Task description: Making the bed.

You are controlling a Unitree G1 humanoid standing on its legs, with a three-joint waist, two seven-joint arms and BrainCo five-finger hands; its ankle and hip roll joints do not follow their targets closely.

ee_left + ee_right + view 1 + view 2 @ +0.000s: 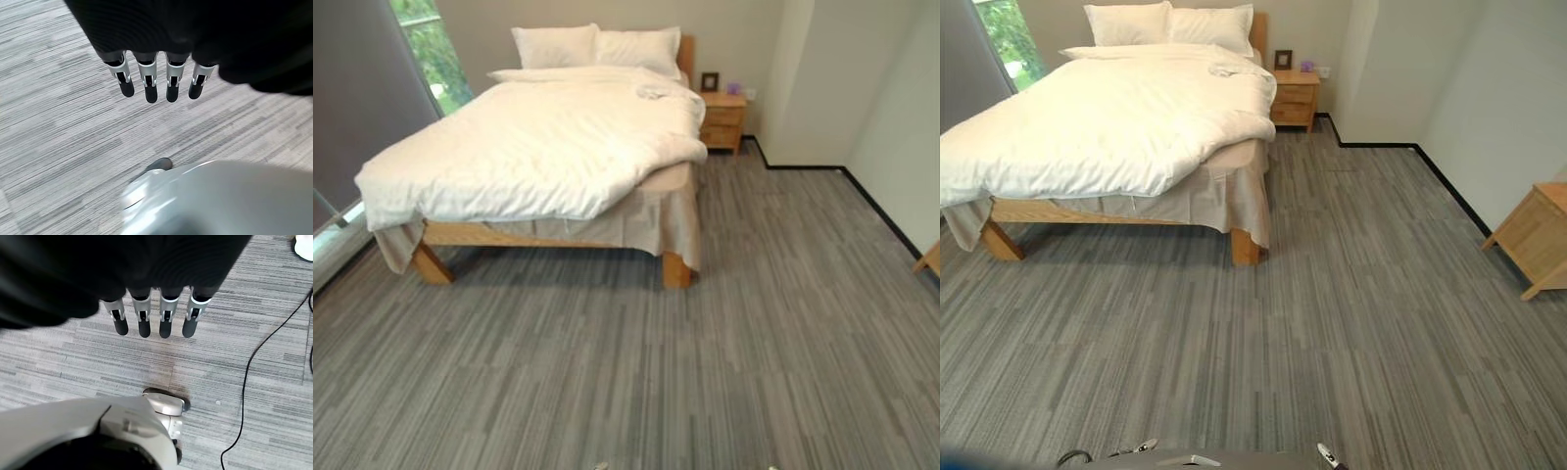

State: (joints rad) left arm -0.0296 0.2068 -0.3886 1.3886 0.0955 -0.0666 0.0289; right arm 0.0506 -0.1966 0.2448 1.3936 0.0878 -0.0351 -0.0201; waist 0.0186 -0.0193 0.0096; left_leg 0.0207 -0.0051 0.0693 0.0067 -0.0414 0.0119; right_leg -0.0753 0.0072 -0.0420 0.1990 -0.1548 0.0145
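Your left hand [156, 54] hangs over the grey carpet [58, 127] with its fingers [151, 88] straight and relaxed, holding nothing. Your right hand [151, 289] hangs the same way, fingers [165, 323] loose and empty above the carpet. Ahead of you, well apart from both hands, stands the bed [548, 235] on its wooden frame. The white duvet [538, 142] lies rumpled and skewed across it, pulled over the near left corner, while at the near right corner a beige sheet [661, 211] hangs down uncovered. Two white pillows [597, 46] sit side by side at the headboard. A wooden nightstand [723, 119] stands just beside the bed's far right, and another wooden cabinet [1536, 235] stands by the right wall.
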